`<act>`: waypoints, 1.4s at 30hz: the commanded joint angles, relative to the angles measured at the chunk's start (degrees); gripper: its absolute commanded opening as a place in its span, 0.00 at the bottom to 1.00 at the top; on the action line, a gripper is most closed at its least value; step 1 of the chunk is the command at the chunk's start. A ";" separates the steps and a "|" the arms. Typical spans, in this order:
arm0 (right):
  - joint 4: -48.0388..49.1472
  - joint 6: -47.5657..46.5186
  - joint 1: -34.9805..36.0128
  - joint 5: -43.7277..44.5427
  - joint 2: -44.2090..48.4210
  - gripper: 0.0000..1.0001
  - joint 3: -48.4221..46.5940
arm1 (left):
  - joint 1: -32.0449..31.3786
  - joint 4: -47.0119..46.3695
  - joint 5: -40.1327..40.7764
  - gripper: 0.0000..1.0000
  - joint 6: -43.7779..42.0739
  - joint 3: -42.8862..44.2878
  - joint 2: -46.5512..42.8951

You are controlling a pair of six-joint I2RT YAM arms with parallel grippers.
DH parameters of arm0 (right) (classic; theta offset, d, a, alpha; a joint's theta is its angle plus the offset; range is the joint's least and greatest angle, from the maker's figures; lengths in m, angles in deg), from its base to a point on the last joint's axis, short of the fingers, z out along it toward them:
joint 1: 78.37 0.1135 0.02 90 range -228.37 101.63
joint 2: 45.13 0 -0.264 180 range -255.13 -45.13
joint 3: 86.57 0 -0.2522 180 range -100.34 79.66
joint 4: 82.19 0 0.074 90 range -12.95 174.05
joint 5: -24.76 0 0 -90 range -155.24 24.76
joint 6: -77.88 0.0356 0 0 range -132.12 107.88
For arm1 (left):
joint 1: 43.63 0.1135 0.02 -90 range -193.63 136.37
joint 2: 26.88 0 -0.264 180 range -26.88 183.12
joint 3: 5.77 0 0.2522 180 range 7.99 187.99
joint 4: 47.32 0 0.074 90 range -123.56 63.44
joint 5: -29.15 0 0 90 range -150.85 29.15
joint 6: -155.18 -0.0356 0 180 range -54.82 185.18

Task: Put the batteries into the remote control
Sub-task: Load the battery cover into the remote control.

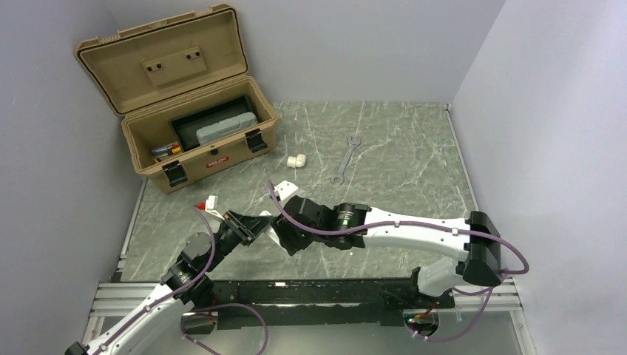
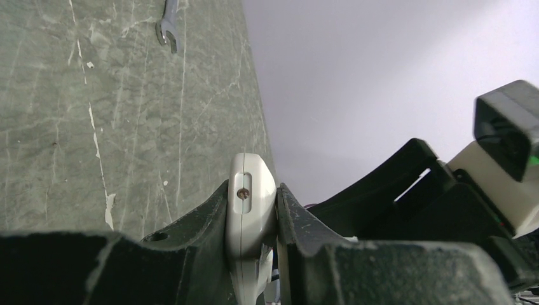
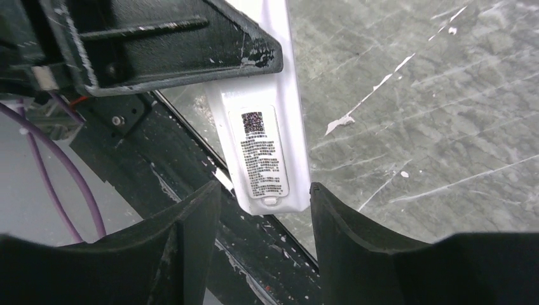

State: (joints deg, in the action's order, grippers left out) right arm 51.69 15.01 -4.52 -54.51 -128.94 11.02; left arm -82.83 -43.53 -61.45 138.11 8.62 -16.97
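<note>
The top external camera looks down from above and behind the robot, far enough back to take in the whole table (image 1: 399, 148). The left wrist camera sits low just behind the left gripper (image 2: 252, 194) and looks along the table, with the remote control (image 2: 251, 219) close to the lens. The wrench (image 2: 168, 25) is at its top edge and also shows in the overhead view. The right wrist camera looks steeply down at close range past the right gripper (image 3: 265, 190) onto the same remote control's labelled back, the remote being one of the things all three views share.
</note>
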 commanded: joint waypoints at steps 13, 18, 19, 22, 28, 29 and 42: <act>14.04 7.23 -7.42 -6.84 15.91 0.64 11.78 | -0.22 -7.88 -3.74 0.00 -0.15 1.27 -1.00; 20.02 9.49 -9.68 -15.17 20.17 0.72 17.61 | -0.26 -9.93 -5.45 0.00 -0.95 3.16 0.05; 20.96 9.90 -9.95 -16.48 20.89 0.73 18.65 | -0.26 -9.93 -5.46 0.00 -1.14 3.57 0.20; 24.21 11.08 -10.79 -19.91 22.55 0.73 20.56 | -0.26 -10.97 -5.69 0.00 -0.89 3.94 0.70; 25.38 11.82 -11.59 -22.15 21.98 0.73 21.54 | -0.26 -12.47 -6.23 0.00 -0.07 3.92 1.25; 25.38 11.79 -11.59 -22.15 21.72 0.73 21.58 | -0.24 -12.33 -6.30 0.00 -0.13 4.11 1.18; 25.13 11.39 -11.97 -21.21 20.12 0.73 22.07 | -0.26 -13.84 -6.86 0.00 1.32 3.74 0.86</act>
State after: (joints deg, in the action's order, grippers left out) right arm 74.25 26.01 -16.19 -74.97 -108.96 32.62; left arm -82.85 -51.99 -67.20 138.06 10.78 -15.96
